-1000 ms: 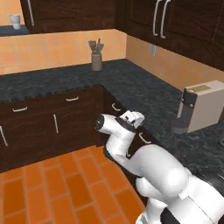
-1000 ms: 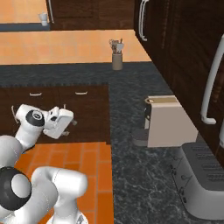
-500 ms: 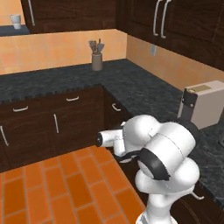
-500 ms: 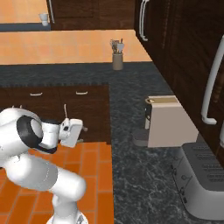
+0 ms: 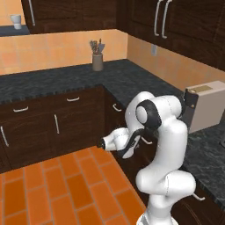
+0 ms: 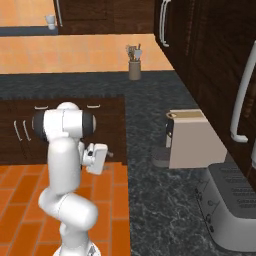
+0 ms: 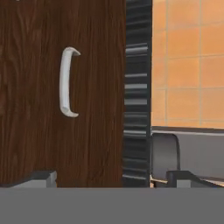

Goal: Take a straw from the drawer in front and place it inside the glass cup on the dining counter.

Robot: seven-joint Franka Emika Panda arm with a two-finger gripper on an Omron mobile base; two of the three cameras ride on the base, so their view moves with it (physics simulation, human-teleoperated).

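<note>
The white arm folded low in front of the dark speckled counter (image 5: 132, 83), its wrist bent so that the gripper (image 5: 102, 143) hung over the orange tiled floor (image 5: 52, 184), near the dark brown cabinet fronts below the counter corner. In the right base view the gripper (image 6: 96, 159) sat beside the arm's upper link, close to the cabinet face under the counter edge. The hand view was rolled sideways: a dark brown wooden drawer (image 7: 57, 87) front took up its left half, with a curved silver handle (image 7: 66, 82) standing on end on it, and the speckled counter edge (image 7: 137, 96) ran as a vertical band just right of the wood. The drawer looked closed. Beyond that band lay orange wall tiles (image 7: 188, 61). 2 grey finger tips (image 7: 43, 177) rose at the bottom of the hand view, set wide apart with nothing between them, so the hand was released and empty, and apart from the handle. A grey utensil holder (image 5: 97, 61) with tools in it stood on the counter by the back wall, a beige coffee machine (image 6: 192, 139) stood farther along the counter, and a small white cup (image 5: 16, 19) sat on a high shelf. Tall cabinet doors with straight bar handles (image 5: 160, 17) hung above.
</note>
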